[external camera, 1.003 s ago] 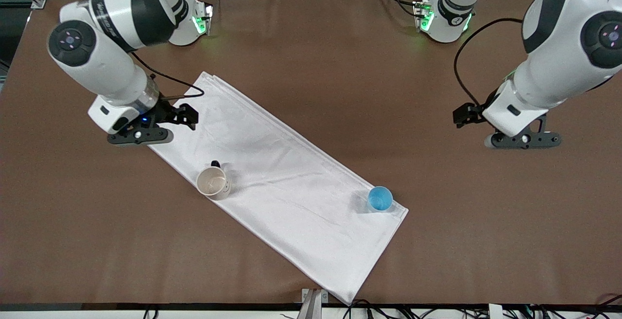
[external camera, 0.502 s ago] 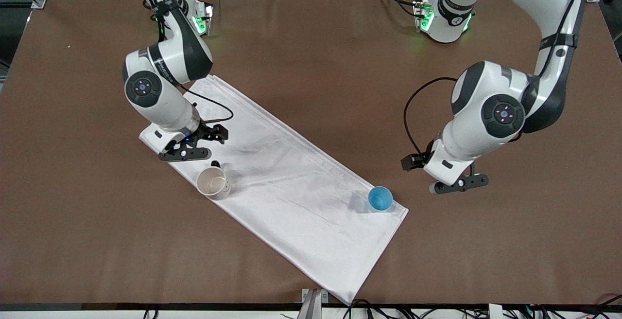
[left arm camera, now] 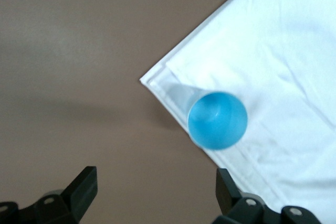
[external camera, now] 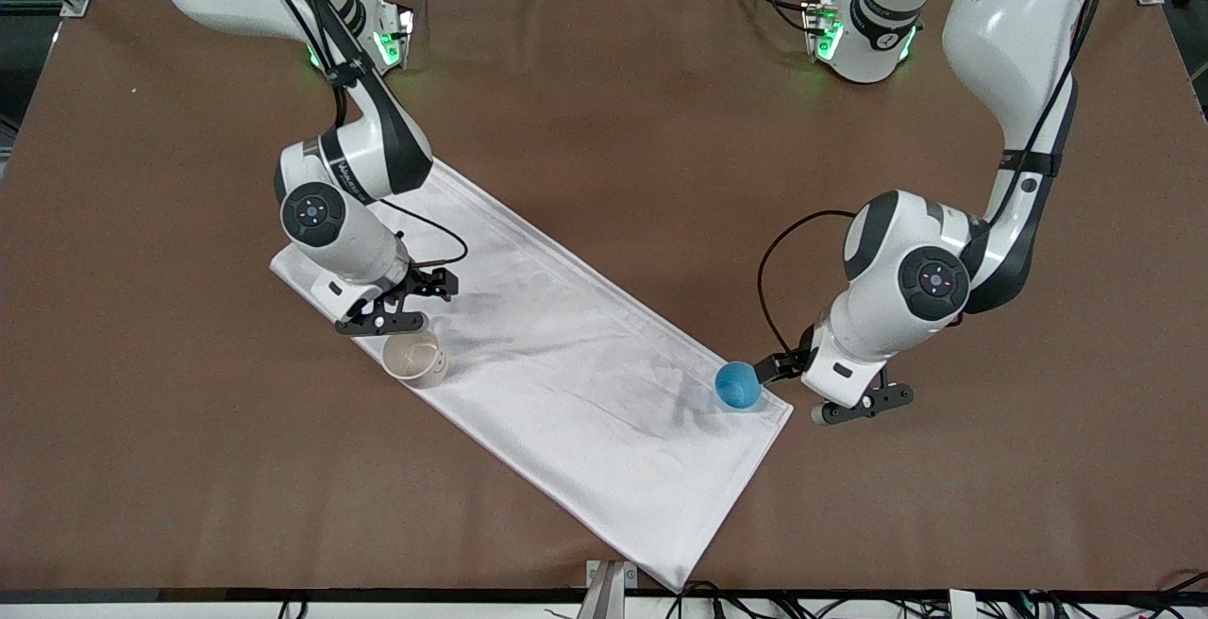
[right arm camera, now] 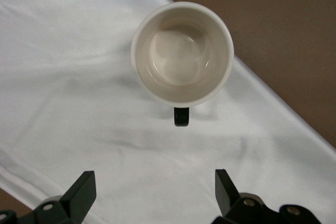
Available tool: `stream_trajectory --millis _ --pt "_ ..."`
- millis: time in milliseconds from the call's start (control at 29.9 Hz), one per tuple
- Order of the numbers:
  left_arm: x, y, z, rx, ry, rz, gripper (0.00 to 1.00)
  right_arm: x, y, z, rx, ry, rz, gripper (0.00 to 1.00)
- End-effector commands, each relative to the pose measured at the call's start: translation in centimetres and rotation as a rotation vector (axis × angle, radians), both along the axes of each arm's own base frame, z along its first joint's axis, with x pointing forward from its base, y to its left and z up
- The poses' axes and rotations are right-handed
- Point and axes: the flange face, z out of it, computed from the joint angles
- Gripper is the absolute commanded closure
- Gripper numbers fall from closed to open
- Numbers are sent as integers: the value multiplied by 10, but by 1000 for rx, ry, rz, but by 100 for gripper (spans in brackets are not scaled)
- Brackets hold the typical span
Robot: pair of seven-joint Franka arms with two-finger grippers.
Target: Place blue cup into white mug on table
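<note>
The blue cup (external camera: 738,385) stands upright on a white cloth (external camera: 566,383), close to the cloth's corner at the left arm's end of the table (external camera: 604,81). The white mug (external camera: 412,357) stands upright near the cloth's edge toward the right arm's end, well apart from the cup, its dark handle (right arm camera: 181,116) turned toward the right gripper.

The left gripper (left arm camera: 152,195) hangs over bare table and the cloth corner just beside the cup, fingers spread wide, holding nothing. The right gripper (right arm camera: 152,195) hangs over the cloth just beside the mug, also spread and empty.

The main risk is the cloth. Neither gripper is centred over its target, so if the left one descends off line, a finger could clip the cup's rim and tip it, or catch the hem and drag the cup along. The cup is plain and looks smooth, so a shallow pinch may slip. At the mug, a finger landing on the handle could twist it, and any tug on the cloth could move both cups.
</note>
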Motion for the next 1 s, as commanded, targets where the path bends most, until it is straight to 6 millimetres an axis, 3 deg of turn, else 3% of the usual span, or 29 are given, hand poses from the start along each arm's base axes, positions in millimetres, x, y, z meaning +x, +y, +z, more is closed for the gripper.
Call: stream_trajectory --millis 0,167,368,736,802,836,936,970 --pt "12 -6 -14 -26 -29 26 0 8 -2 -13 6 -14 -18 6" --pt "12 -9 -32 -31 -27 26 0 11 -3 -25 5 -28 -14 11" --pt "9 -21 -54 -38 -27 14 0 14 -5 -31 -7 -31 -5 25" --pt "7 -31 -85 -50 -39 8 0 23 -7 -23 -13 -52 6 79" --pt "7 -31 -86 -54 -42 18 22 22 -6 -24 -25 -54 23 91" --pt "6 -33 -86 -54 -40 28 40 22 -5 -23 -33 -57 29 98" --pt "6 -32 -88 -54 -34 44 98 25 -4 -17 -38 -64 35 100" --pt "6 -32 -88 -55 -34 46 100 26 -3 -16 -38 -61 36 100"
